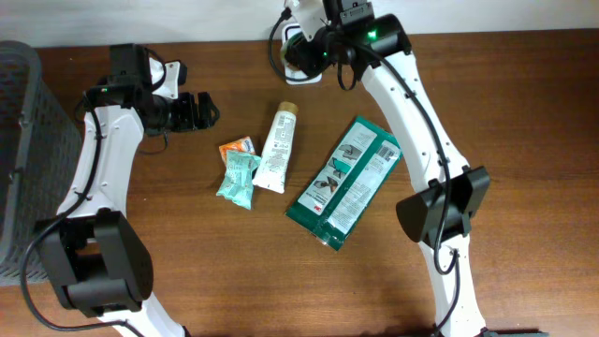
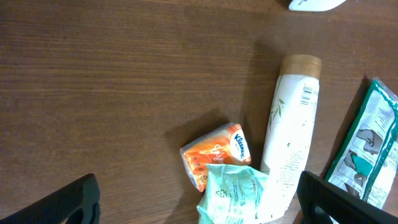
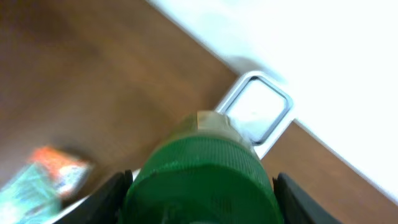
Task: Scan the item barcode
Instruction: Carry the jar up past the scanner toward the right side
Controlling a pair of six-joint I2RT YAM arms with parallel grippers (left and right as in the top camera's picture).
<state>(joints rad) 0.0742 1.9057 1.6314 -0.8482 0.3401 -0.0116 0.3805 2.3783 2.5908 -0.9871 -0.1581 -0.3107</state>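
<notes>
Your right wrist view is blurred, so trust it only loosely. A green item, round-bodied with a paler tan patch on top, fills the gap between the two dark fingers. The right gripper looks clamped on its sides. The picture's edge cuts off the item's lower part, and you cannot make out any barcode.

From overhead the item is hidden under the wrist at the far edge of the table, near a white frame with rounded corners.

Your left gripper hangs over bare brown wood with its jaws spread wide, holding nothing. Near it lie:
- a smooth white tube with a tan cap
- a crinkled orange packet
- a teal packet touching the tube
- a flat, glossy green bag

A grey mesh basket is cropped at the left.
</notes>
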